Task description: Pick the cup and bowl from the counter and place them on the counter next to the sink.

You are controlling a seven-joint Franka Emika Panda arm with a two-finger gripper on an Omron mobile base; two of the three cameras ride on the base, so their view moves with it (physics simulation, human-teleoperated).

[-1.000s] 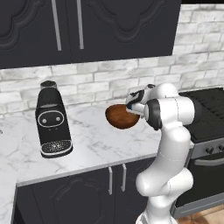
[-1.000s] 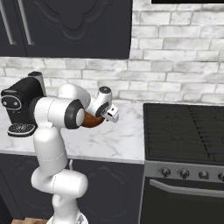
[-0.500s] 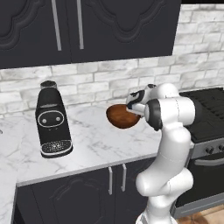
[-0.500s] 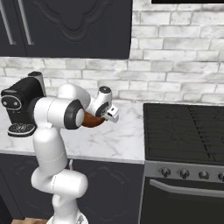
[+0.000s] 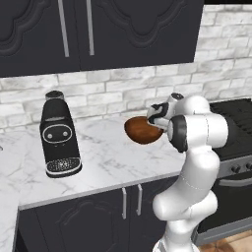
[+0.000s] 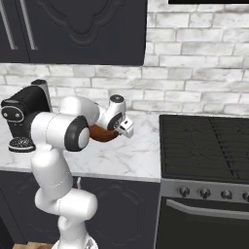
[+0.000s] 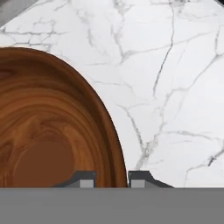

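Clearly, the two-finger gripper point(image 7: 112, 178) on the white arm is clamped on the rim of the round, shallow, dark reddish-brown wooden bowl point(image 7: 48, 127) — in the hand view 1 dark fingertip point(image 7: 85, 179) sits inside the bowl's wall and the other just outside it, with the thin wall pinched between them. The jaws stand narrow, only as far apart as the rim is thick.

From the left base view the bowl point(image 5: 141, 130) sits at the gripper point(image 5: 155, 118) on the wrist, tilted so that its rounded underside faces the camera; it looks raised off the white marble counter with grey veining point(image 5: 108, 162), though whether its lowest edge touches the slab cannot be told. From the right base view the bowl point(image 6: 99, 133) is mostly hidden behind the arm's forearm, with a brown sliver showing beside the gripper point(image 6: 124, 127).

A black coffee machine with a round face point(image 5: 59, 135) stands on the counter well to the left of the bowl. A black stovetop with grates point(image 6: 204, 146) lies to the right of the counter, just beyond the gripper. In the hand view bare marble point(image 7: 175, 78) spreads past the bowl's edge.
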